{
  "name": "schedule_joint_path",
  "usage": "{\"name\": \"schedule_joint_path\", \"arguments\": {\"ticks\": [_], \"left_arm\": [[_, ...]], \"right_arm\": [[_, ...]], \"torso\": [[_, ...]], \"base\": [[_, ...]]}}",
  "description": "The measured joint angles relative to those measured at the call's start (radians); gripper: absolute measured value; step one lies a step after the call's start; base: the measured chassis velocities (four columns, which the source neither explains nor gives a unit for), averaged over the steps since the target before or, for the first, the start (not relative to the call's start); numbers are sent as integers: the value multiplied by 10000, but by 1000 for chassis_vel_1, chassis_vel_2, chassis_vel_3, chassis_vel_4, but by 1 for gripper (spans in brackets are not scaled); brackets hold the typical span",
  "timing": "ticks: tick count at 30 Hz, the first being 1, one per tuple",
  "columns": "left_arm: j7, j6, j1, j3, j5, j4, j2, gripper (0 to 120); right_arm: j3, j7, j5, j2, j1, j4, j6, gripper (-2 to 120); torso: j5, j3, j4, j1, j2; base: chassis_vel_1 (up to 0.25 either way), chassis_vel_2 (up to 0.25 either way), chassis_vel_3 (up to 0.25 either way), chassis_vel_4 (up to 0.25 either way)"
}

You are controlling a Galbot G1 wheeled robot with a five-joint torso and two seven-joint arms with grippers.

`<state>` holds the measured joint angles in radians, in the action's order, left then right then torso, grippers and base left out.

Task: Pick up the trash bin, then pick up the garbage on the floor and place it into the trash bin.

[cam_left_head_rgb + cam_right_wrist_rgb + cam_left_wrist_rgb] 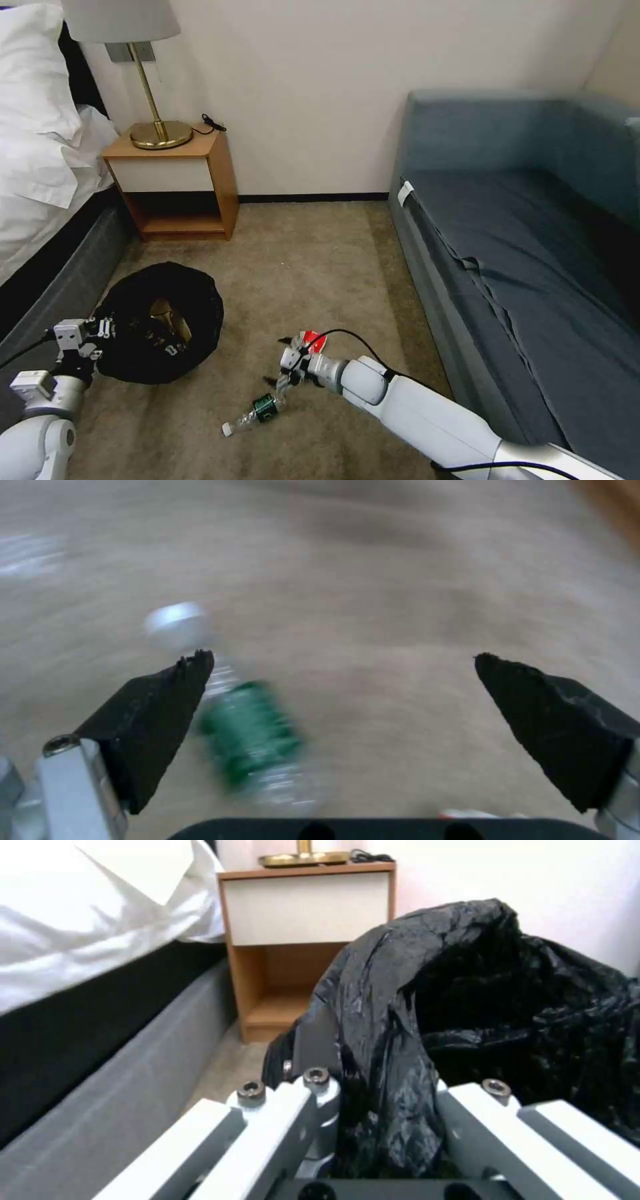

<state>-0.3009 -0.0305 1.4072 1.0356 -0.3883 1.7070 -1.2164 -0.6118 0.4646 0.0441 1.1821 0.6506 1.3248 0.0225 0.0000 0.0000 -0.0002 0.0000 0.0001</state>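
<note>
Clear bottle (257,410) with green label, lying on its side on the carpet (313,267), between the trash bin (160,320) and the sofa (533,267). Just above it the right gripper (280,363), black fingers (160,715) spread wide apart and holding nothing. In the right wrist view, bottle close beside one finger and far from the other, not in the middle of the gap. Likely trouble from this: on closing so off-centre, may push the bottle sideways instead of pinching it, and a round smooth body probably rolls away on the carpet; on descending, may land one fingertip on top of the bottle and press it down. Red-and-white packet (315,341) on the floor just beside the same gripper, so possibly caught or dragged together with the bottle. Further to the left, the trash bin with its crinkled black bag, something tan visible inside. Left gripper (100,337) pressed together on a fold of the bag at the rim, seemingly on the plastic more than on the bin wall; hard to tell whether lifted or resting on the floor. Thin plastic may slip or stretch, and then the mouth could sag shut. Bin well apart from the bottle, so a loose pinch may drop it on the way. Beyond, nightstand (177,180) and bed (40,153), near the bin.
</note>
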Motion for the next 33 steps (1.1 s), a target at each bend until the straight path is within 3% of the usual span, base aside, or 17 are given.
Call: {"name": "schedule_joint_path", "arguments": {"ticks": [6, 18, 28, 31, 33], "left_arm": [[16, 78, -125, 20, 81, -146, -3, 5], [153, 433, -445, -226, 272, 110, -98, 5], [141, 368, -282, -46, 245, 161, -112, 5], [137, 325, -209, 13, 224, 199, -112, 5], [124, 291, -155, 48, 205, 251, -129, 5]], "right_arm": [[-15, 1523, -1155, 523, 57, -769, -757, 100], [-197, 1015, -1556, 1789, 13, -3535, -1580, 100], [-168, 788, -1606, 2333, -91, -4629, -1808, 100], [-169, 717, -1489, 2375, -86, -4712, -1835, 93], [-173, 705, -1357, 2359, -70, -4703, -1840, 82]], "torso": [[0, 0, 4, 0, 0], [-1, 0, 1, 0, 0], [-1, 0, 3, 0, -1], [-1, 0, 3, 0, -1], [0, 0, 3, 0, -2]], "base": [[0, 0, 0, 0], [0, 0, 0, 0], [0, 0, 0, 0], [0, 0, 0, 0], [0, 0, 0, 0]]}}
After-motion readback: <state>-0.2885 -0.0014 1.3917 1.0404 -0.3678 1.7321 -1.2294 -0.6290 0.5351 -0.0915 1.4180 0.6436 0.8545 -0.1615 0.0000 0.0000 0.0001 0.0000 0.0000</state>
